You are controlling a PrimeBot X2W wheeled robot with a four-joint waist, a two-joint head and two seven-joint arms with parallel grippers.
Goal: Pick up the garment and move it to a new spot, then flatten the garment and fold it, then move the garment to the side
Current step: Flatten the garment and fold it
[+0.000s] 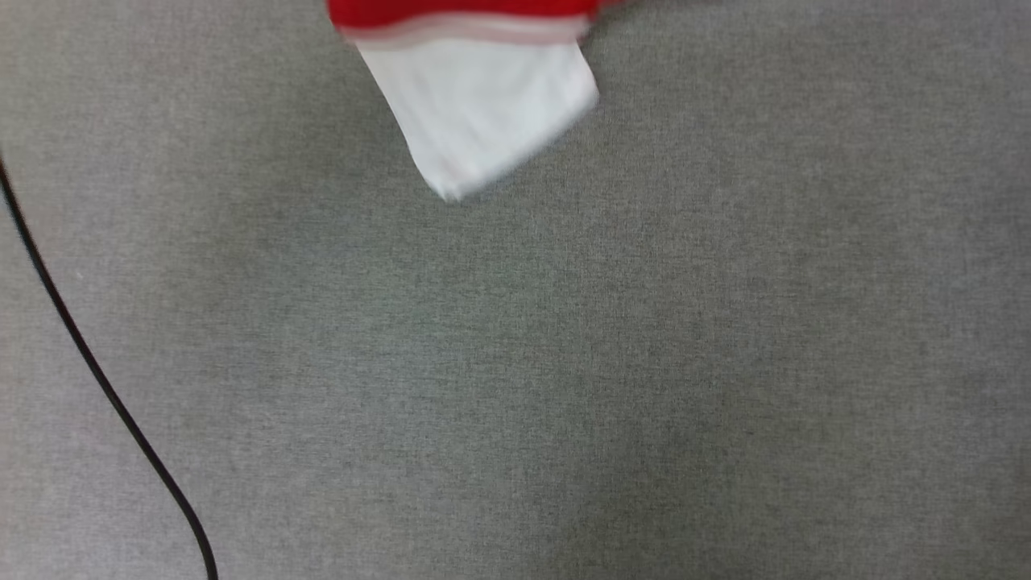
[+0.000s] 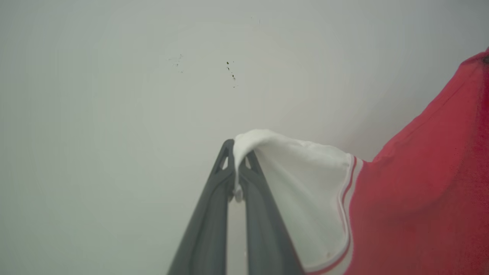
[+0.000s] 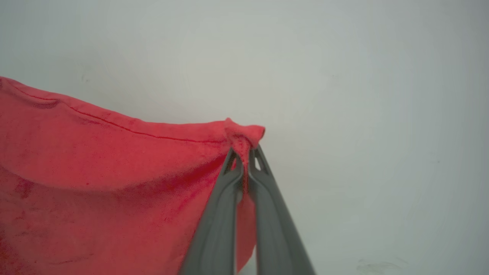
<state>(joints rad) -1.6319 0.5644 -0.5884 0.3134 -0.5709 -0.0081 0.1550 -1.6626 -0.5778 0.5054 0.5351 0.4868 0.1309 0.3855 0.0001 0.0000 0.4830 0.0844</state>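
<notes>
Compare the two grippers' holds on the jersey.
The left gripper pinches the white sleeve of the jersey; the right gripper pinches its red edge. Striped trim lies near the left gripper's hold; the right gripper's has plain red cloth. Both are shut on the jersey.

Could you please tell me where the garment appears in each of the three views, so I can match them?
Head view: the garment is at top centre, its white sleeve pointing down and its red body cut by the top edge.
Left wrist view: right half; the left gripper is shut on the sleeve's edge.
Right wrist view: left half, all red; the right gripper is shut on a corner.
Shared landmark: the red body; the striped trim also links the head and left wrist views.
</notes>
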